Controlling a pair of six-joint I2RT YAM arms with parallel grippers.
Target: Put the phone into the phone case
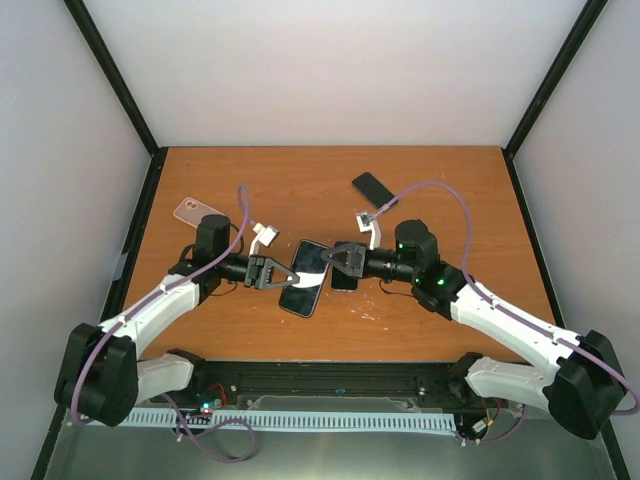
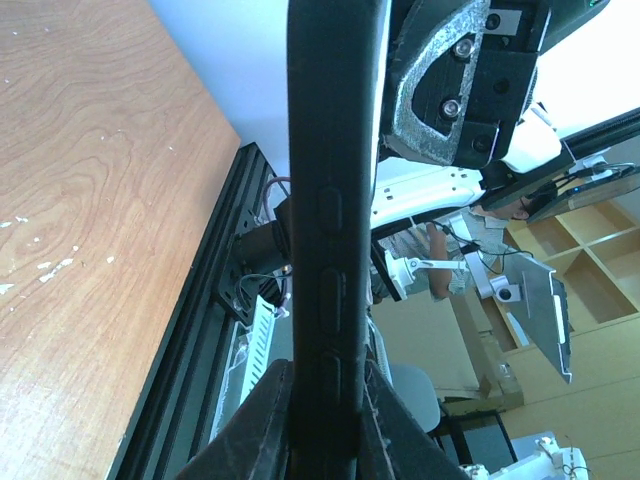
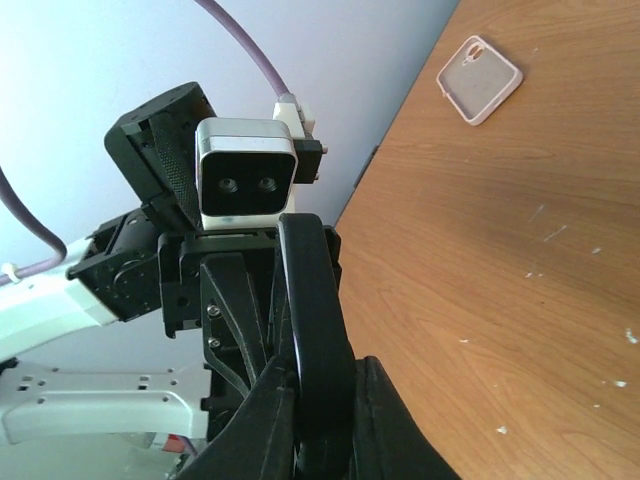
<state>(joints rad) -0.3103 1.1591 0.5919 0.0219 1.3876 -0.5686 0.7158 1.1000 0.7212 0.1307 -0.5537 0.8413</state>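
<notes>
On the left of the table (image 1: 440,300) I see the pink phone case (image 1: 198,211) lying flat, well apart from the arms. The left gripper (image 1: 283,273) is closed tight on the left edge of the dark phone (image 1: 305,280), over the middle of the table. The right gripper (image 1: 333,257) is also closed, on the opposite edge of this phone. A second dark phone (image 1: 373,187) lies flat further back on the right.

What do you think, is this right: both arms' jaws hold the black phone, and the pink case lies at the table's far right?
No. The pink case lies at the far left, as the top view shows. Both arms' jaws do hold the black phone.
</notes>
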